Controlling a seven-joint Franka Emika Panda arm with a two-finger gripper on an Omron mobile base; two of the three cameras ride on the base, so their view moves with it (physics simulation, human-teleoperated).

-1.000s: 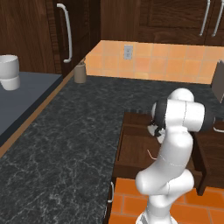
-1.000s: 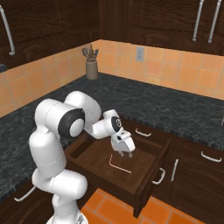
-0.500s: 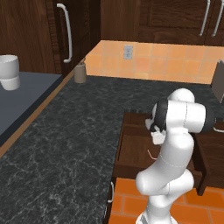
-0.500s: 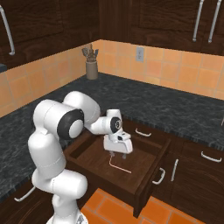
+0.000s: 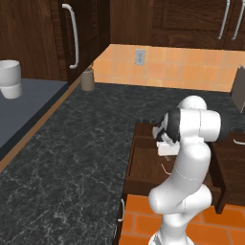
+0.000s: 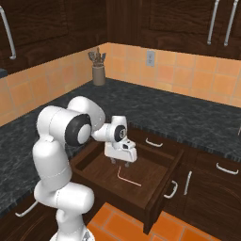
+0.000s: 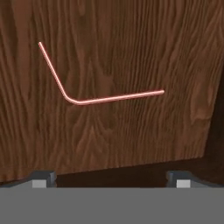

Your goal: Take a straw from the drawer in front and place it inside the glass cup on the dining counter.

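Above the pulled-out dark-brown wooden drawer [image 6: 155, 186], white two-finger gripper [image 6: 119, 163] spread wide, holding nothing. Just under it, on the drawer floor, thin pinkish-red bent straw [image 7: 83, 101] lying flat, apart from the fingertips [image 7: 43, 177]. Beyond, black speckled granite tabletop [image 6: 188, 117]. Far in the corner, brown utensil holder [image 6: 98, 74] by the orange tiled wall [image 6: 179, 70].

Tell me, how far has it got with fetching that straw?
Done: the drawer stands pulled open, with the bent pinkish straw lying flat on its wooden floor. In hand: the gripper hangs open above the straw, apart from it, holding nothing. Left: come down, close on the straw, lift it out and carry it to the glass cup on the dining counter.
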